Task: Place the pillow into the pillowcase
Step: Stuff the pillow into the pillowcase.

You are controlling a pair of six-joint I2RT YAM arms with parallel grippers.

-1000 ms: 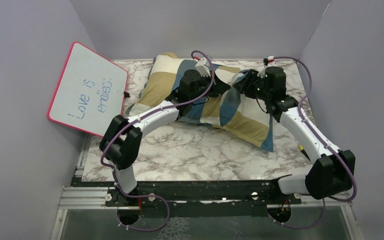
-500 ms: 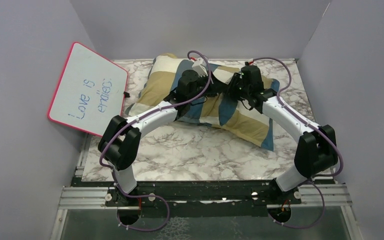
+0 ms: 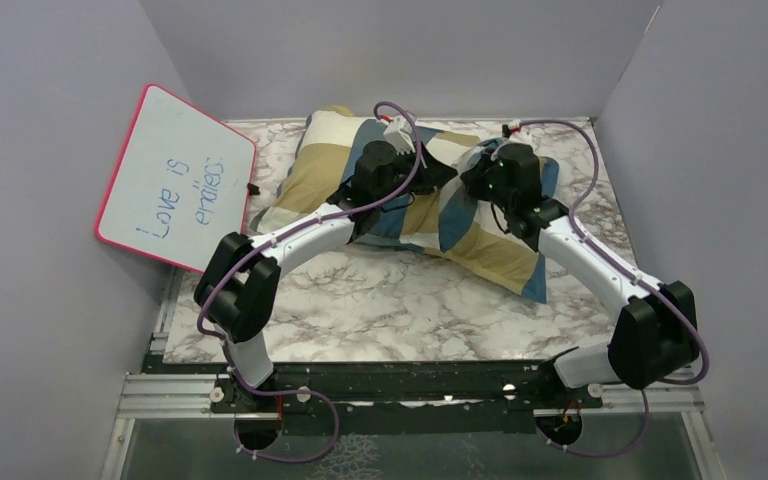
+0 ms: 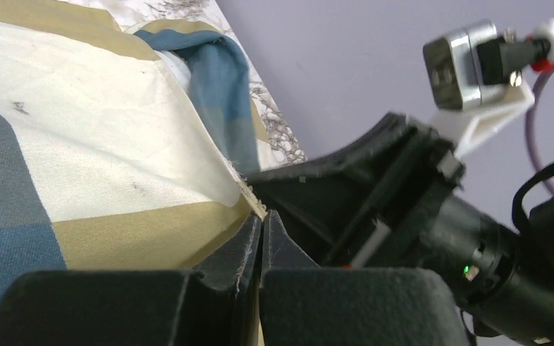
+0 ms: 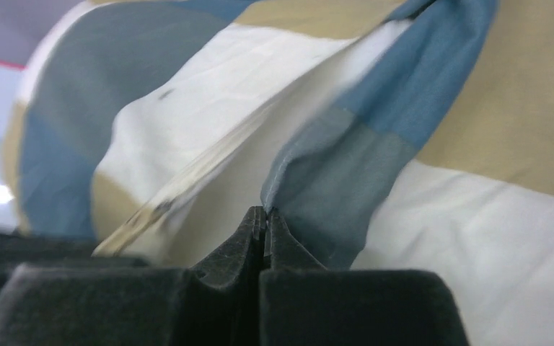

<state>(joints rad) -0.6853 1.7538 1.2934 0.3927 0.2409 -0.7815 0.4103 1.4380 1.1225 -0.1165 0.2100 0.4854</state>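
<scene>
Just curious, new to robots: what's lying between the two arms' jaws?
A bunched fold of the checked pillowcase, pinched by the left jaws and the right jaws, both shut; the top view shows it.

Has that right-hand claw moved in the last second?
Yes. The right gripper has shifted left, away from the right wall and closer to the left gripper, staying over the pillowcase.
</scene>
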